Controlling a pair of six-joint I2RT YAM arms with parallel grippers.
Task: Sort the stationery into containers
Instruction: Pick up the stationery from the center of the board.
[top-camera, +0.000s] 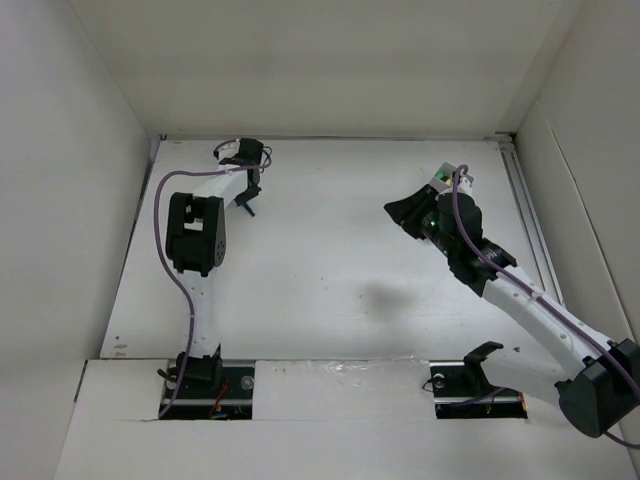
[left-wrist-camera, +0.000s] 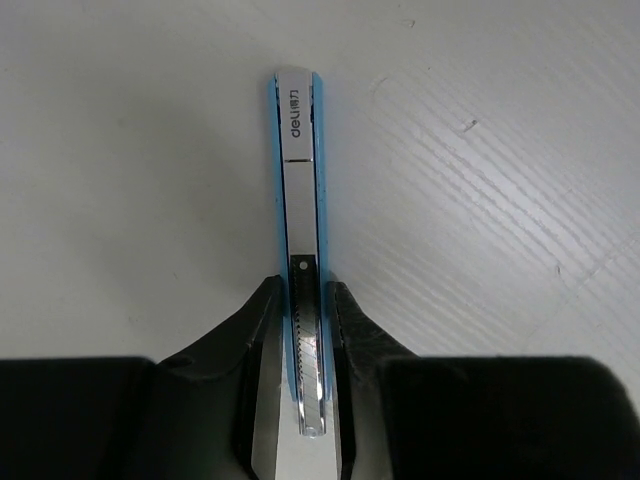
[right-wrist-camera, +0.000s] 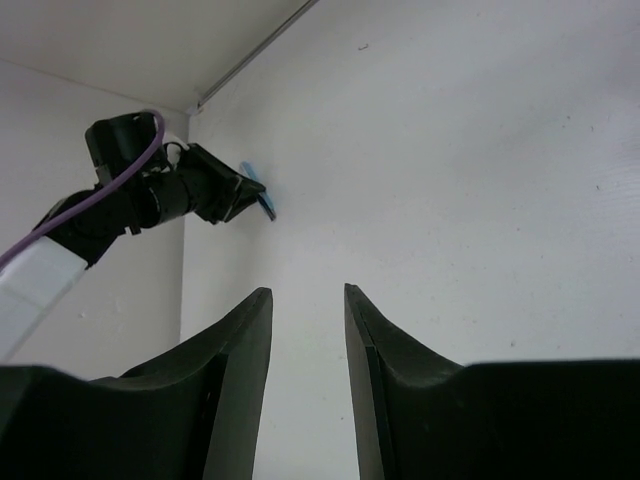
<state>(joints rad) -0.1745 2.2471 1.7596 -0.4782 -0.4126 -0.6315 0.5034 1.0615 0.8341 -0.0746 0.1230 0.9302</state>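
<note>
Left wrist view shows the left claw (left-wrist-camera: 303, 300) pinched narrowly on the long edges of the slim blue cutter (left-wrist-camera: 298, 180), gripped near its tail so most of its length juts ahead over the tabletop (left-wrist-camera: 480, 150) at the far left corner. Whether it rests on the surface or hangs just off it, I cannot tell. Further right, the right claw (right-wrist-camera: 306, 292) hangs half open and empty, well apart, presumably parked out of the way; no container is in view.
</note>
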